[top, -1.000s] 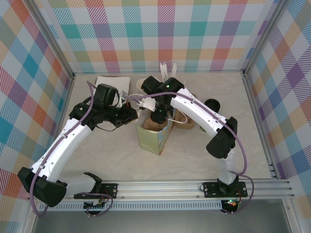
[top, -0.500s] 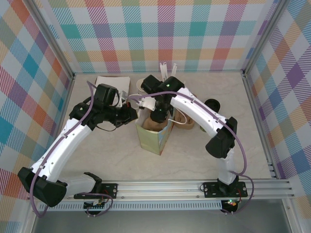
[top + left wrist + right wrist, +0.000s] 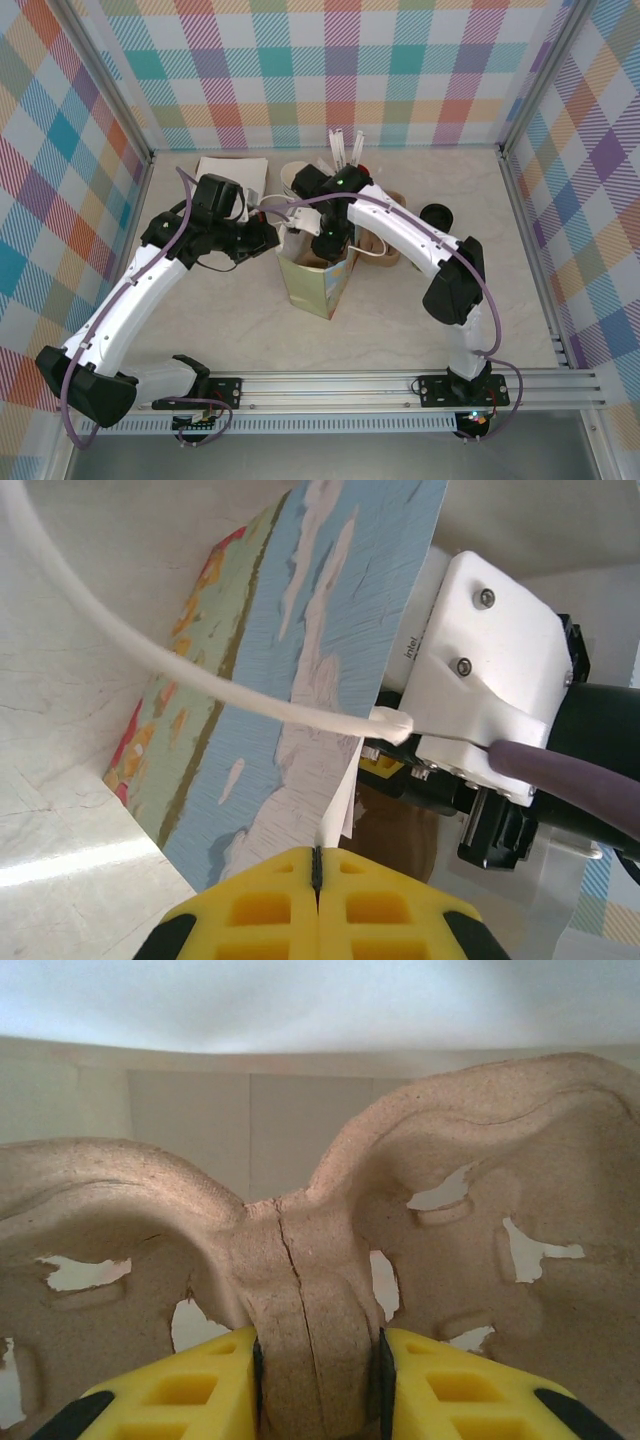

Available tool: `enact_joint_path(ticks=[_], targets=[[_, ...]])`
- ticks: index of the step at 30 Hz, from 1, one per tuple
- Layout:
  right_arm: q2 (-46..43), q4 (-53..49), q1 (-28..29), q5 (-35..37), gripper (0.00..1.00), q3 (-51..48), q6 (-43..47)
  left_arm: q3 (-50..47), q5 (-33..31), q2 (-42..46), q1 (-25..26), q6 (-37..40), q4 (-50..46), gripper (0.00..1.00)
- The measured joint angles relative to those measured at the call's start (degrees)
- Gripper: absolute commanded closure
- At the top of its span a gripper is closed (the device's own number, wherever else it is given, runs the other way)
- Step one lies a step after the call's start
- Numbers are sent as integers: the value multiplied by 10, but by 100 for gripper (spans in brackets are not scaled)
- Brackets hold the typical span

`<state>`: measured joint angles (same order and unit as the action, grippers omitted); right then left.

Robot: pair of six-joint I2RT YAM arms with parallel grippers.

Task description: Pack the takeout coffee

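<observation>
Moved: right arm [image 3: 400, 225] slightly farther; right gripper [image 3: 318, 1360] clamps brown moulded-pulp cup carrier [image 3: 300, 1260] inside printed paper bag [image 3: 318, 285]; left gripper [image 3: 317, 865] pinches rim, holding mouth open, I judge; black-lidded takeout coffee [image 3: 436, 213] sits right of arm, I think

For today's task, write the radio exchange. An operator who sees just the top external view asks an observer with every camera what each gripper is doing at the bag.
Operator: From above, the right arm hides the bag's mouth. What is its gripper holding?
Observer: The right gripper is clamped on the centre ridge of a moulded pulp cup carrier. A crack runs down that ridge.
Operator: And the left one, at the bag's side?
Observer: The left gripper is shut on the thin white top edge of the paper bag. The bag's printed side, blue sky with white clouds, faces its camera.
</observation>
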<state>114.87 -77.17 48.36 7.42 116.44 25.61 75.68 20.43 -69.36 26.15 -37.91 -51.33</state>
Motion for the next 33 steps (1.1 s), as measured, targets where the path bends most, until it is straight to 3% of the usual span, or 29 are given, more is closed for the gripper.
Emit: enact_joint_path(ticks=[33], targets=[[1, 26, -19, -12, 62, -42, 7, 4, -1, -1, 0, 3, -2, 100]])
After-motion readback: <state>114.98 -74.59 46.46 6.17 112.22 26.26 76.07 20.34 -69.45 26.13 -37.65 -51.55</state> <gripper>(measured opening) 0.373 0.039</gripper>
